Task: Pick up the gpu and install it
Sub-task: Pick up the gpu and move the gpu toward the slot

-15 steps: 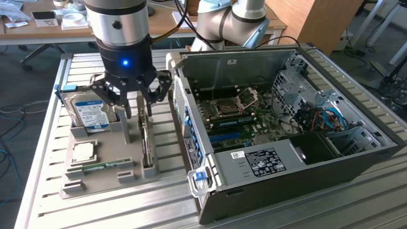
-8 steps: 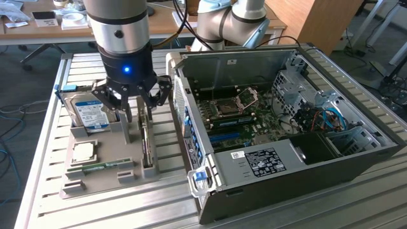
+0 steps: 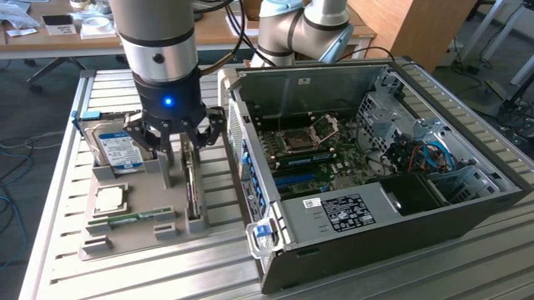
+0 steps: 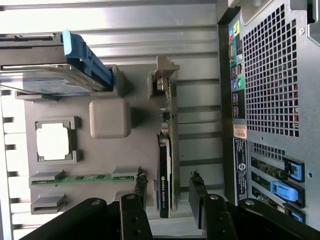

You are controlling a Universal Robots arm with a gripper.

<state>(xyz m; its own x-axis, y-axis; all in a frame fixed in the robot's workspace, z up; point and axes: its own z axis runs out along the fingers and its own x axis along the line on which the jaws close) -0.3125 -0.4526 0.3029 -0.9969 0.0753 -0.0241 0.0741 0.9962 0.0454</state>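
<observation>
The gpu (image 3: pixel 194 187) stands on its edge in a slot of the grey holder tray (image 3: pixel 142 240). In the wrist view the gpu (image 4: pixel 167 170) is a thin black card with a green board edge and a metal bracket at its far end. My gripper (image 3: pixel 185 147) hangs just above it, open. The gripper (image 4: pixel 169 192) has one finger on each side of the card, and a gap shows on both sides. The open computer case (image 3: pixel 376 187) lies at the exterior view's right, with its motherboard (image 3: pixel 309 156) exposed.
The tray (image 4: pixel 135 145) also holds a hard drive (image 3: pixel 117 150) with a blue label, a square processor chip (image 3: pixel 110 199) and a green memory stick (image 3: pixel 134 219). The case's rear panel (image 4: pixel 270 75) is close beside the tray. A slatted metal table (image 3: pixel 167 275) carries everything.
</observation>
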